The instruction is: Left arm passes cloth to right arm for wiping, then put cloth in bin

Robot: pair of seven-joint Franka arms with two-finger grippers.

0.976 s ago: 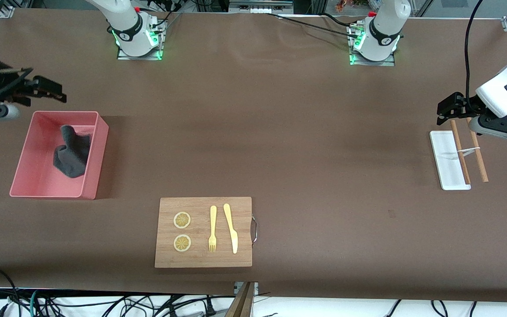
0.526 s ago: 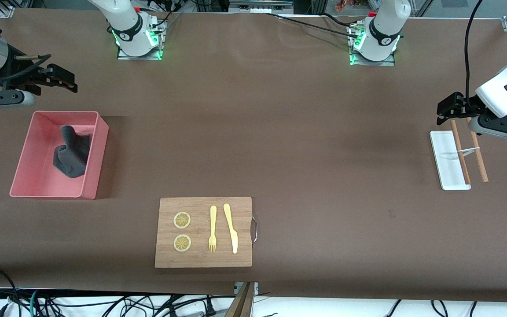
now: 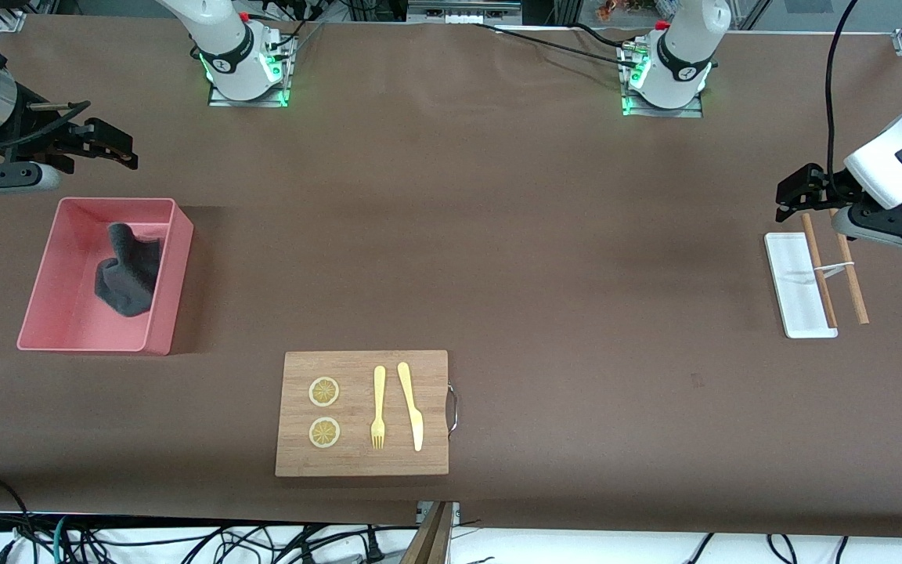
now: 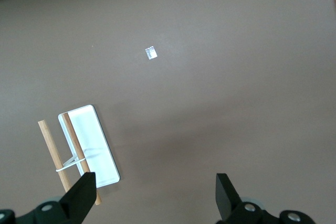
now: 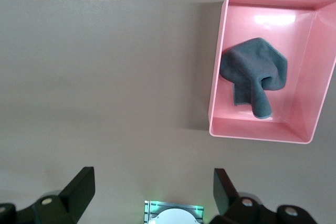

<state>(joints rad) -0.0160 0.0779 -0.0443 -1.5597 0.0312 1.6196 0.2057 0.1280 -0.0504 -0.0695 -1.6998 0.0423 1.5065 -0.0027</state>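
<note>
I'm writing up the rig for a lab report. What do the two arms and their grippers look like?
Both arms have glossy white shells with dark joint rings; their bases glow green on metal plates. The right gripper and left gripper are black, with flat, blunt fingers. A black cable loops down to the left wrist, and a silver band with a blue light marks the right wrist.

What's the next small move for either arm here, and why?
Probably none beyond parking. The cloth already lies inside the bin, touched by nothing. The right gripper is open and empty over the table past the bin's farther rim; the left gripper, open, waits over bare table beside the white tray. I'd just retract the right arm.
</note>
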